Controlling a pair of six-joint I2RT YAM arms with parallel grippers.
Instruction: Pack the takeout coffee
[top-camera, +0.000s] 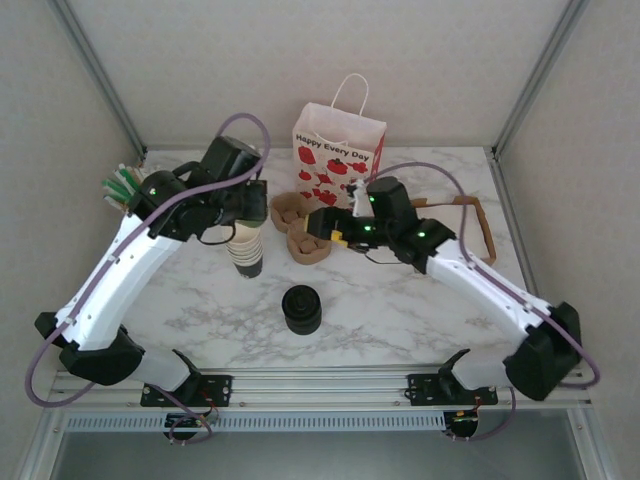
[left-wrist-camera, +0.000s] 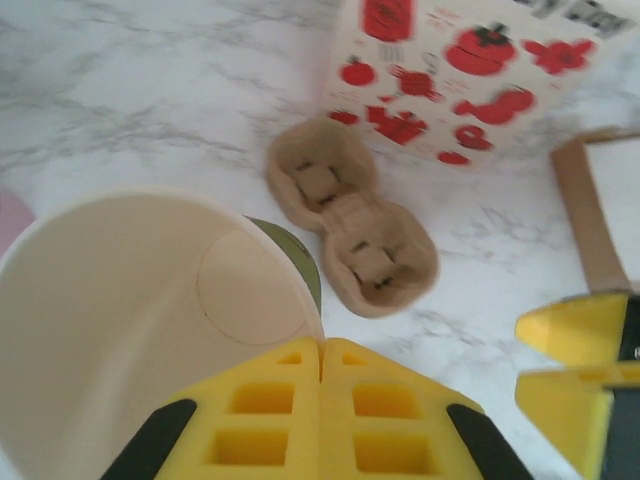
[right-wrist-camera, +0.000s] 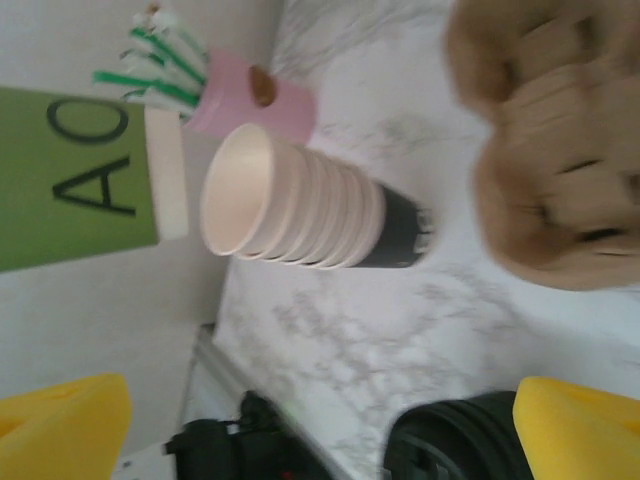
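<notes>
- The left gripper (left-wrist-camera: 320, 352) is pinched closed on the rim wall of the greenish cup (left-wrist-camera: 130, 320). The cup is lidless and its cream inside is bare.
- That cup is held above the stack of cups (top-camera: 247, 250), left of centre on the table (top-camera: 400, 300).
- The right gripper (right-wrist-camera: 320, 410) is spread wide just beside the cup carrier (left-wrist-camera: 350, 230) (both wells bare).
- The paper bag (top-camera: 338, 150) stands behind the carrier, its inside hidden.
- The stack of lids (top-camera: 301, 308) sits nearer the arms.
- A pink holder (right-wrist-camera: 230, 100) carries green-striped sticks.

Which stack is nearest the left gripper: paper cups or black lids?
The white-rimmed paper cup stack, by the shut left gripper; the squat black lid stack stands apart.
</notes>
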